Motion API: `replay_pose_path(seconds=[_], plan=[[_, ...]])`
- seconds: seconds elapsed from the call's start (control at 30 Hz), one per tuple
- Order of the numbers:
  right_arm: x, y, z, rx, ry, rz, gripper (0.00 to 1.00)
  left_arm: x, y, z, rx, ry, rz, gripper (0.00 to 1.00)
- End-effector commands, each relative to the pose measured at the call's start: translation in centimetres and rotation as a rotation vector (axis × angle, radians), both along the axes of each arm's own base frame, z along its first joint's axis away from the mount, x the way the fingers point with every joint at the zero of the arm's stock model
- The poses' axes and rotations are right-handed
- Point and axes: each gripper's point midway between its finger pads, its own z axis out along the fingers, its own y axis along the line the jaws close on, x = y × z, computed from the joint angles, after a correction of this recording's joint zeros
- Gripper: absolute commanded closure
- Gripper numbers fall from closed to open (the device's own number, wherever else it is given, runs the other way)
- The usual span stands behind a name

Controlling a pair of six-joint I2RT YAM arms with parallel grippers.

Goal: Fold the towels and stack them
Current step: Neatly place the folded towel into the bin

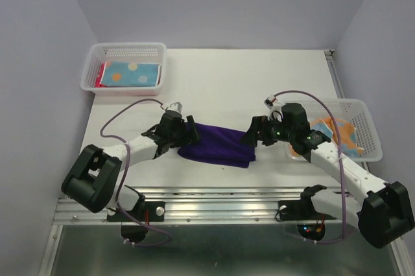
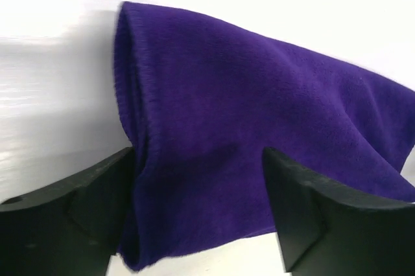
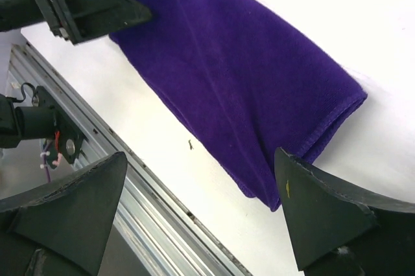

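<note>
A dark purple towel (image 1: 217,143) lies folded into a long strip on the white table, near the front edge. My left gripper (image 1: 188,135) is open at its left end; in the left wrist view (image 2: 198,159) the fingers straddle the towel (image 2: 259,94) without closing on it. My right gripper (image 1: 251,135) is open at its right end; in the right wrist view (image 3: 201,156) the jaws stand wide apart well above the towel's (image 3: 240,62) folded corner. A light blue dotted towel (image 1: 133,73) lies folded on a pink one (image 1: 102,75). An orange patterned towel (image 1: 337,132) is partly hidden behind the right arm.
A white mesh basket (image 1: 126,47) at the back left holds the blue and pink towels. Another white mesh basket (image 1: 366,127) at the right holds the orange one. A metal rail (image 1: 214,201) runs along the table's front edge. Walls close in on both sides.
</note>
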Motion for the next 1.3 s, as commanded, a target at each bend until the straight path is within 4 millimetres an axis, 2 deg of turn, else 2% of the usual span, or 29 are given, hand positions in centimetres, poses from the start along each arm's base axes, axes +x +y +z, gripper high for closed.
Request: replay_pose_path(seconds=[0.0,0.07,0.1,0.13,0.17,0.2,0.23,0.3,0.4,0.43,0.5,0.53,0.6,0.63,0.7,0.77,0.8,0.83,0.9,0.93,0.97,1.03,1.07,1.1,1.17,1.2,1.23,1.27], plan=[[1.0,0.0,2.6,-0.007,-0.080,-0.007,0.00,-1.1,-0.6,-1.8,0.113,0.058,-0.049,0.17],[1.1,-0.1,2.7,-0.012,-0.082,-0.010,0.00,-0.6,-0.4,-2.8,0.168,0.080,-0.032,0.32],[1.1,-0.2,2.8,-0.017,-0.089,-0.014,0.00,-0.4,-0.1,-3.5,0.212,0.105,-0.022,0.52],[1.2,-0.2,2.9,-0.017,-0.094,-0.017,0.00,-0.9,0.3,-4.3,0.239,0.130,-0.019,0.65],[1.2,-0.3,3.0,-0.019,-0.097,-0.016,0.00,-0.6,-0.1,-4.1,0.248,0.133,-0.026,0.95],[1.1,-0.3,3.1,-0.018,-0.105,-0.014,0.00,-0.3,-0.1,-4.2,0.263,0.128,-0.014,1.00],[1.1,-0.3,3.2,-0.017,-0.104,-0.014,0.00,0.2,-0.6,-4.0,0.265,0.118,-0.016,1.00],[1.0,-0.4,3.2,-0.022,-0.112,-0.013,0.00,0.0,-0.2,-4.0,0.303,0.135,-0.016,1.00],[1.2,-0.7,3.3,-0.032,-0.129,-0.027,0.00,2.1,0.2,-1.8,0.362,0.067,0.014,1.00],[1.3,-0.8,3.3,-0.036,-0.133,-0.035,0.00,3.5,-0.4,0.1,0.355,0.015,0.014,1.00],[1.5,-1.1,3.0,-0.052,-0.140,-0.051,0.00,4.8,-0.5,2.0,0.411,-0.048,-0.052,1.00],[1.5,-1.2,3.0,-0.056,-0.143,-0.057,0.00,6.1,-1.2,3.8,0.412,-0.097,-0.063,1.00],[1.7,-1.5,2.9,-0.070,-0.150,-0.071,0.00,7.5,-1.2,5.4,0.457,-0.149,-0.085,1.00],[1.7,-1.6,2.9,-0.075,-0.153,-0.073,0.00,9.0,-1.0,7.0,0.512,-0.200,-0.080,1.00],[1.8,-1.8,2.8,-0.085,-0.156,-0.082,0.00,10.3,-0.6,8.1,0.585,-0.225,-0.090,1.00],[1.8,-1.9,2.7,-0.084,-0.157,-0.086,0.00,12.8,-0.3,10.1,0.685,-0.279,-0.098,1.00],[1.7,-1.9,2.7,-0.085,-0.158,-0.084,0.00,13.5,0.0,10.4,0.727,-0.275,-0.100,1.00],[1.8,-1.9,2.5,-0.086,-0.154,-0.086,0.00,15.4,0.4,11.4,0.779,-0.291,-0.083,1.00],[1.8,-2.0,2.3,-0.091,-0.153,-0.090,0.00,17.1,1.2,12.1,0.832,-0.274,-0.061,1.00],[1.9,-2.1,2.2,-0.099,-0.152,-0.098,0.00,17.7,2.3,12.3,0.879,-0.251,-0.048,1.00],[2.0,-2.2,2.1,-0.102,-0.150,-0.104,0.00,19.4,3.0,13.1,0.908,-0.256,-0.034,1.00],[2.2,-2.4,1.9,-0.113,-0.151,-0.117,0.00,20.8,4.2,13.2,0.930,-0.238,-0.030,1.00],[2.3,-2.4,1.9,-0.115,-0.151,-0.122,0.00,22.0,4.3,15.0,0.911,-0.267,-0.013,1.00],[2.4,-2.6,1.8,-0.119,-0.152,-0.130,0.00,22.8,5.8,15.4,0.922,-0.257,-0.008,1.00],[2.6,-2.7,1.5,-0.130,-0.146,-0.141,0.00,24.3,7.0,17.0,0.922,-0.279,0.018,1.00],[2.8,-2.9,1.4,-0.138,-0.148,-0.156,0.00,24.9,8.2,17.2,0.932,-0.273,0.024,1.00],[2.9,-3.0,1.1,-0.146,-0.141,-0.162,0.00,25.6,8.7,18.5,0.926,-0.295,0.036,1.00],[3.0,-3.1,1.0,-0.149,-0.137,-0.169,0.00,25.9,9.1,18.9,0.924,-0.298,0.039,1.00]])
